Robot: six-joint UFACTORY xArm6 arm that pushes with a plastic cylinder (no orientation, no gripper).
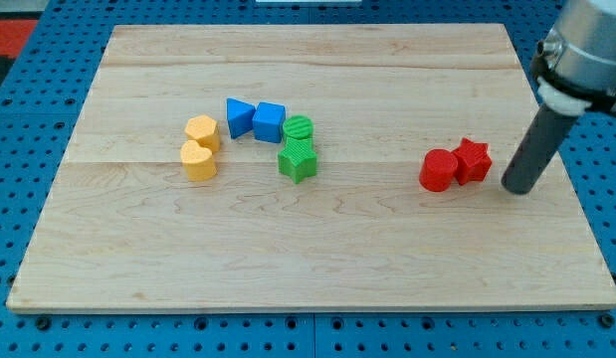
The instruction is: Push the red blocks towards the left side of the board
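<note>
The near part of the table (pixel 317 268) shows pale wood planks, resting on a blue pegboard (pixel 19 328).

Farther in, toward the view's right, two red blocks sit touching. The red cylinder (pixel 438 170) is the nearer and more leftward one, a squat round piece with a flat top. The red star (pixel 473 160) presses against its right side, with blunt points around its edge. Both are glossy bright red and stand on the table's right half, well apart from the other blocks.

My tip (pixel 518 187) rests on the table just right of the red star, with a narrow gap between them. The tool is a plain dark rod slanting up to the view's right, with no jaws to open or close, and it holds nothing.

Left of centre lie a yellow heart (pixel 198 160) and a yellow hexagon (pixel 202 131), touching. Beside them sit a green star (pixel 298 159), a green cylinder (pixel 299 128), a blue cube (pixel 270 121) and a blue wedge (pixel 239 116).
</note>
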